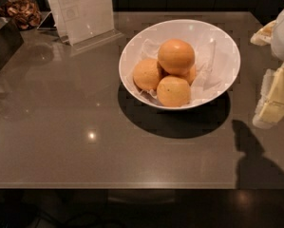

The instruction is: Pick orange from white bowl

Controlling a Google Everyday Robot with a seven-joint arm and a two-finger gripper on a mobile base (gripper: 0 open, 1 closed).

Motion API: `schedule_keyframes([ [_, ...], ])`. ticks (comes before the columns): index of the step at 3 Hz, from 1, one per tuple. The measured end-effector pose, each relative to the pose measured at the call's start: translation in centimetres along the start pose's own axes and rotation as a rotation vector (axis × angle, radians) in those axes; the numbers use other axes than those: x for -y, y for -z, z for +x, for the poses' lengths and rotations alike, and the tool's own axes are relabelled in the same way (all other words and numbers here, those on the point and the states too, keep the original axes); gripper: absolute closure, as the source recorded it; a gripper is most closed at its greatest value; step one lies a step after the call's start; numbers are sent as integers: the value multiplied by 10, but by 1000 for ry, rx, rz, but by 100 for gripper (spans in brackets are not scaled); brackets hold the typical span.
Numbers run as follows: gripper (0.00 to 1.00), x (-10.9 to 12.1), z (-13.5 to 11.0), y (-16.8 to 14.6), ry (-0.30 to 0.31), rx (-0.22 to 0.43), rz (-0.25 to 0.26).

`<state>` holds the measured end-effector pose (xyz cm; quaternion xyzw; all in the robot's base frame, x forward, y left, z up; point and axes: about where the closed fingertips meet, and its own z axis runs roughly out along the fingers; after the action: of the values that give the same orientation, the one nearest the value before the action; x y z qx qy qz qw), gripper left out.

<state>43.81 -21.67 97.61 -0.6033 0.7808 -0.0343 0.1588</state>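
A wide glossy white bowl [132, 51] with crumpled white paper lining stands on the grey-brown table, right of centre. It holds several oranges. The biggest, deepest-coloured orange [176, 56] sits on top of the pile. A paler one [147, 74] lies at the left, one with a dark speck [173, 91] at the front, and one is partly hidden at the right [192, 75]. My gripper [269, 68] is at the right edge of the view, beside the bowl and apart from it. It is open and empty, with pale yellow fingers [274, 101].
A clear plastic sign holder [82, 13] stands at the back left. A dark box [4, 42] and a container of brown items [23, 11] are in the far left corner. The table's front edge [132, 186] runs across the bottom.
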Motion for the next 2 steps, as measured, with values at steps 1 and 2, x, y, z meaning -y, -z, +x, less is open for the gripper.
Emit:
schedule_keyframes([
  [1, 0, 0, 0, 0, 0, 0, 1],
  [2, 0, 23, -16, -2, 28, 41, 3],
])
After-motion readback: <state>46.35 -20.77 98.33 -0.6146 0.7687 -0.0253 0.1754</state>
